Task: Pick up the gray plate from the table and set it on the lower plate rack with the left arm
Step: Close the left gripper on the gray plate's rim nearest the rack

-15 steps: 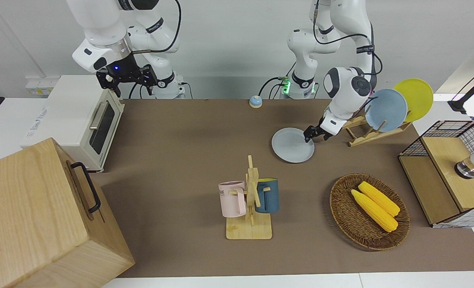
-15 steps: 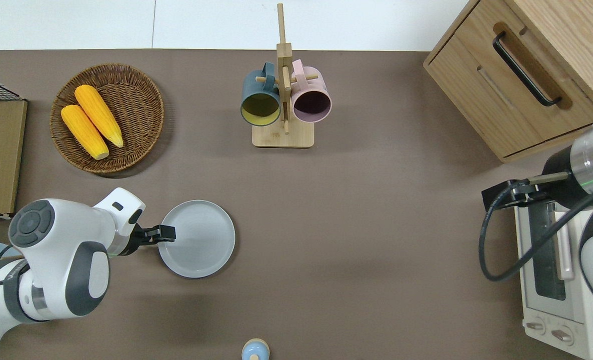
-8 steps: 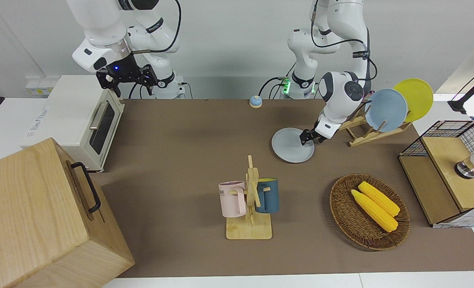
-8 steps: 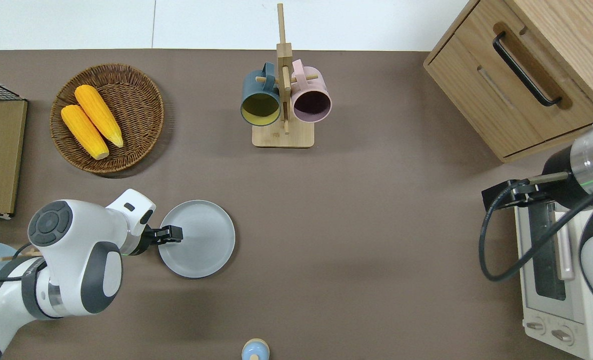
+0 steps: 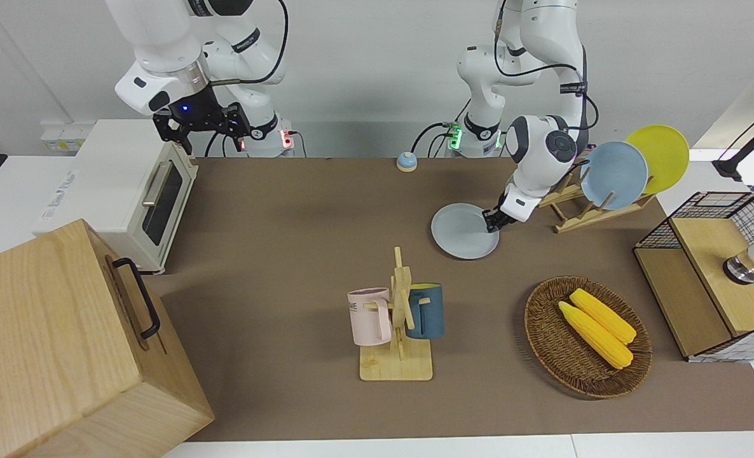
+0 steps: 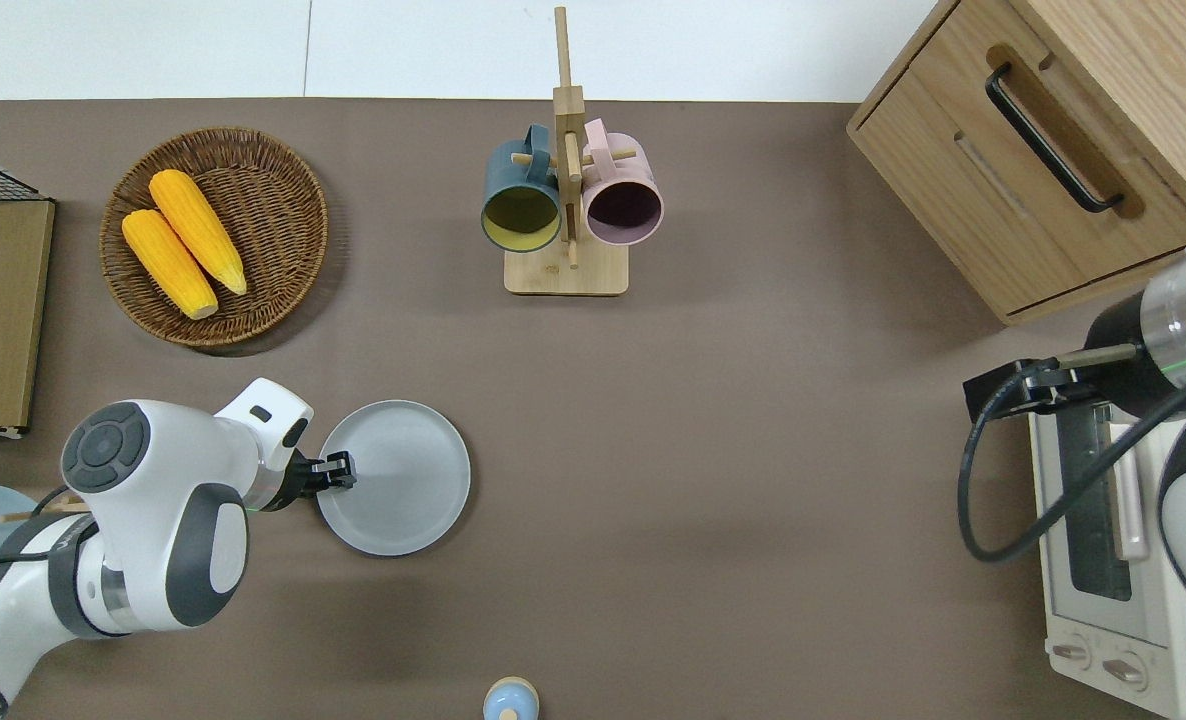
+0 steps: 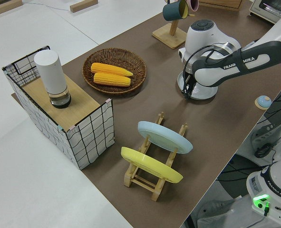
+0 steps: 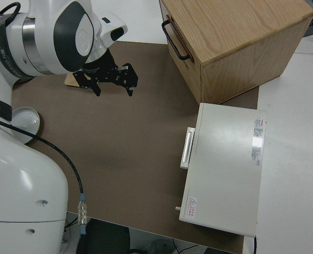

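The gray plate (image 5: 463,232) lies flat on the brown mat, also in the overhead view (image 6: 403,480). My left gripper (image 5: 491,222) is low at the plate's rim on the side toward the rack, its fingers closing on the rim (image 6: 341,468). The left side view shows it too (image 7: 188,92). The lower plate rack (image 5: 580,213) stands beside the plate, toward the left arm's end of the table (image 7: 150,178). It holds a light blue plate (image 5: 613,175) and a yellow plate (image 5: 660,158). My right gripper (image 8: 113,79) is open and parked.
A mug tree (image 5: 399,318) with a pink and a blue mug stands mid-table. A wicker basket (image 5: 542,331) holds two corn cobs. A wire-sided wooden box (image 5: 701,280), a toaster oven (image 5: 129,191), a wooden drawer box (image 5: 59,343) and a small blue bell (image 5: 406,161) are around.
My left gripper has come down from above the plate's rim to the rim and its fingers have drawn together there. The plate has not moved. The right arm is still.
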Action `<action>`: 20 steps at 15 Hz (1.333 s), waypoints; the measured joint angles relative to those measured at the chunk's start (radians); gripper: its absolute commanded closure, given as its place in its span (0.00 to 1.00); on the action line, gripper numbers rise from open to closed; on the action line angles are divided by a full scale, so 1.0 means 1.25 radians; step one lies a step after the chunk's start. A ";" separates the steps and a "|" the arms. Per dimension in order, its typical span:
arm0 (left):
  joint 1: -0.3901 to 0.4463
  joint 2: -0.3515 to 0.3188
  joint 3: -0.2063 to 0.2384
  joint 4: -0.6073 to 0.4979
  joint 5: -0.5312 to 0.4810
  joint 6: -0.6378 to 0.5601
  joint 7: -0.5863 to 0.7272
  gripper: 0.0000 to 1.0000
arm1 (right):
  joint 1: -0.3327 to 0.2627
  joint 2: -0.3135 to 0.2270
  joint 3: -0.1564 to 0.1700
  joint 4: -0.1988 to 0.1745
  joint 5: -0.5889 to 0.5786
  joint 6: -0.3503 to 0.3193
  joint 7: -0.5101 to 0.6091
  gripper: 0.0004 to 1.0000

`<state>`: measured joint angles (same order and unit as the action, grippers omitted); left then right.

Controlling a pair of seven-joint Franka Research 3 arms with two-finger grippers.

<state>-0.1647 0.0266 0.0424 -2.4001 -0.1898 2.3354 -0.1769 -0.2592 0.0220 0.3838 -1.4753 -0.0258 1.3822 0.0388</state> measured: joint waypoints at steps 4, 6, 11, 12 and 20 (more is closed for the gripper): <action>-0.001 -0.008 -0.003 0.000 -0.001 -0.002 0.000 1.00 | 0.000 0.000 0.000 0.000 0.000 0.000 0.000 0.02; -0.001 -0.008 -0.004 0.000 -0.001 -0.002 0.000 1.00 | 0.000 0.000 0.000 0.000 0.000 0.000 0.000 0.02; -0.002 -0.008 -0.004 -0.001 -0.001 -0.002 0.000 1.00 | 0.000 0.000 0.000 0.000 0.000 0.000 0.000 0.02; -0.002 -0.008 -0.004 -0.001 -0.001 -0.002 0.000 1.00 | 0.000 0.000 0.000 0.000 0.000 0.000 0.000 0.02; -0.001 -0.025 0.002 0.075 0.005 -0.122 0.002 1.00 | 0.000 0.000 0.000 0.000 0.000 0.000 0.000 0.02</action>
<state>-0.1656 -0.0044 0.0452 -2.3068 -0.1837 2.1835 -0.1744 -0.2592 0.0220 0.3838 -1.4753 -0.0258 1.3822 0.0388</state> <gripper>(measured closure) 0.965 0.013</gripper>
